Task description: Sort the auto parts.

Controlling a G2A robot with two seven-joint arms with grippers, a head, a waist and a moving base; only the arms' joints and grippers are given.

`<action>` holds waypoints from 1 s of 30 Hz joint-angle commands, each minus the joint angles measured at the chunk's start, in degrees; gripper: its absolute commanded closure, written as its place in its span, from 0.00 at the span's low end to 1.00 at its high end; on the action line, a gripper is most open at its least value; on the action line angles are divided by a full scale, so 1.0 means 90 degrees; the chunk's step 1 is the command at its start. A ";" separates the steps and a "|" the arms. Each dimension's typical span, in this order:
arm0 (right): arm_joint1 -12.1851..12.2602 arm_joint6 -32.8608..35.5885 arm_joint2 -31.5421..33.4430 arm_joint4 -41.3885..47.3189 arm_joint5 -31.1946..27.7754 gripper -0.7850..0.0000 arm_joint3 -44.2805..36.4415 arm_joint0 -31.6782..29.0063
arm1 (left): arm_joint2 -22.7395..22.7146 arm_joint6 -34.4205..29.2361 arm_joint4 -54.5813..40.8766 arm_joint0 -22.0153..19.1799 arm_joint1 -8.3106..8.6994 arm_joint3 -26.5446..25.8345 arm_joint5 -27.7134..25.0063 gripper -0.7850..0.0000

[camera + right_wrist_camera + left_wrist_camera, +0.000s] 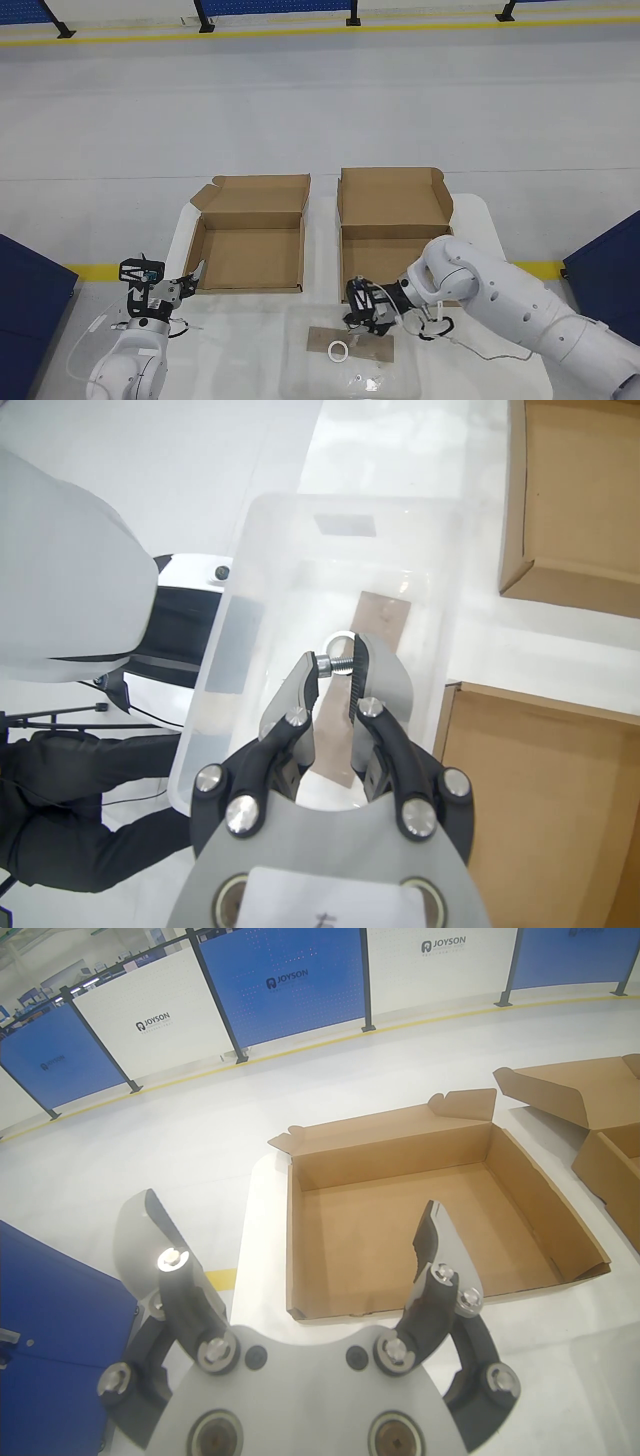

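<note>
White and blue perforated partition panels (155, 1023), off toward 12 o'clock beyond the white table (322, 250), each carry a logo mark with one line of brand print. White paper label (327, 900) at base of right gripper (336, 664): one dark character, cut off, unreadable.

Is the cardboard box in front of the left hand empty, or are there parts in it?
Empty. The left wrist view looks into the open box and its brown floor is bare, no parts in it.
</note>
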 commanded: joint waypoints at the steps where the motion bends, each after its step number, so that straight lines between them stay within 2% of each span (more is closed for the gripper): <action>1: 0.0052 0.0001 -0.0070 0.0051 -0.0001 1.00 -0.0036 -0.0012 | 0.0000 0.0000 0.0000 0.0000 0.0000 0.0000 0.0000 0.00; 11: 0.0052 0.0001 -0.0070 0.0051 -0.0001 1.00 -0.0036 -0.0012 | 0.0000 0.0000 0.0000 0.0000 0.0000 0.0000 0.0000 0.00; 15: 0.0144 -0.0419 0.0164 0.0230 -0.0001 1.00 0.0183 -0.0158 | 0.0000 0.0000 0.0000 0.0000 0.0000 0.0000 0.0000 0.00; 19: 0.0440 -0.0641 0.0458 0.0623 -0.0001 1.00 0.0243 -0.0299 | 0.0000 0.0000 0.0000 0.0000 0.0000 0.0000 0.0000 0.00; 30: 0.1542 -0.1463 0.1482 0.1839 -0.0001 1.00 -0.0010 -0.1155 | 0.0000 0.0000 0.0000 0.0000 0.0000 0.0000 0.0000 0.00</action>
